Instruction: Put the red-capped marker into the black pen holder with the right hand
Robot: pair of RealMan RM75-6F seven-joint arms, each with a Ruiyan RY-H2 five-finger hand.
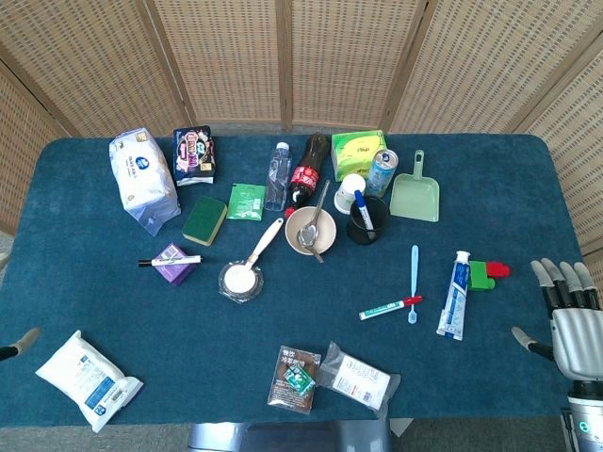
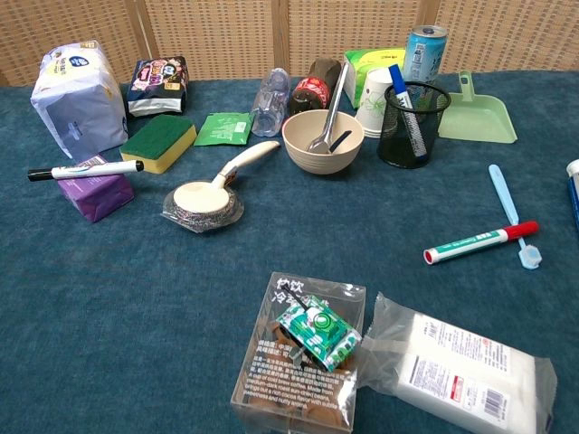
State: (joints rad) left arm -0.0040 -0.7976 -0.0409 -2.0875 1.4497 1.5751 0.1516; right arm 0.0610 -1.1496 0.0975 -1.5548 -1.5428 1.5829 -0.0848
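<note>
The red-capped marker (image 1: 389, 307) (image 2: 480, 241) lies flat on the blue table, its red cap toward the right and touching a light blue toothbrush (image 1: 413, 282) (image 2: 511, 213). The black mesh pen holder (image 1: 366, 220) (image 2: 412, 124) stands upright behind it with a blue-capped marker inside. My right hand (image 1: 571, 311) hovers at the table's right edge, fingers spread, holding nothing, well to the right of the marker. Only a fingertip of my left hand (image 1: 21, 341) shows at the left edge.
A beige bowl (image 1: 311, 230) with a spoon, a paper cup (image 1: 350, 191), a can (image 1: 381, 171) and a green dustpan (image 1: 415, 193) crowd around the holder. A toothpaste tube (image 1: 454, 296) and red and green toy blocks lie between the marker and my right hand. Packets (image 1: 356, 379) sit near the front edge.
</note>
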